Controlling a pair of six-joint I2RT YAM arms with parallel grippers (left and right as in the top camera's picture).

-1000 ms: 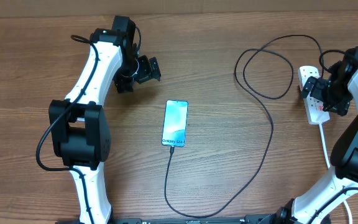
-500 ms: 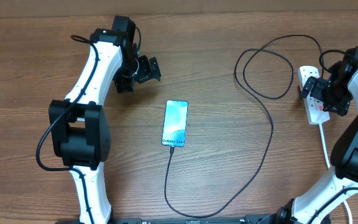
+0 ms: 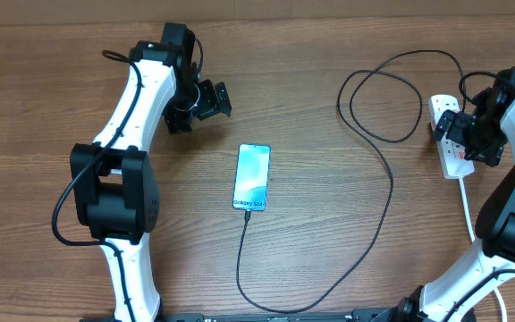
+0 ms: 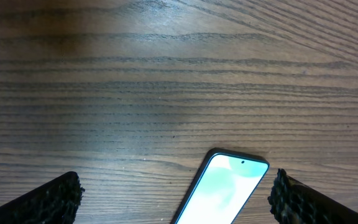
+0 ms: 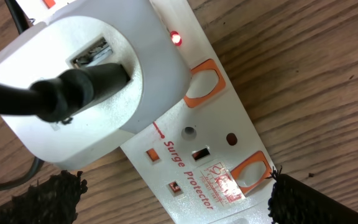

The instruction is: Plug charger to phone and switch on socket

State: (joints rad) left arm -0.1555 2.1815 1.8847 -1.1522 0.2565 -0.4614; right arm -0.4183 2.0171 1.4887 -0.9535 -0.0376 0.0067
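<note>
- The table (image 3: 34, 80) is brown wood with long dark grain lines.
- The phone (image 3: 251, 177) lies flat near the middle of the table, with its light blue screen up.
- The charger (image 3: 392, 192) is a thin black cable. It runs from the phone's bottom end, loops over the wood and reaches the socket (image 3: 459, 161) on the right.
- The tip seems to sit in the phone, but it is too small to be sure.
- A white block (image 5: 86, 81) is plugged into the socket, and a red light (image 5: 176, 38) glows beside it.
- The left gripper (image 3: 215, 98) is wide open and holds nothing. It is just past the phone's top end.
- The right gripper (image 3: 454, 125) is wide open over the socket and holds nothing.

The table (image 4: 166, 74) looks grained wood, the socket (image 5: 219, 140) glossy plastic
</note>
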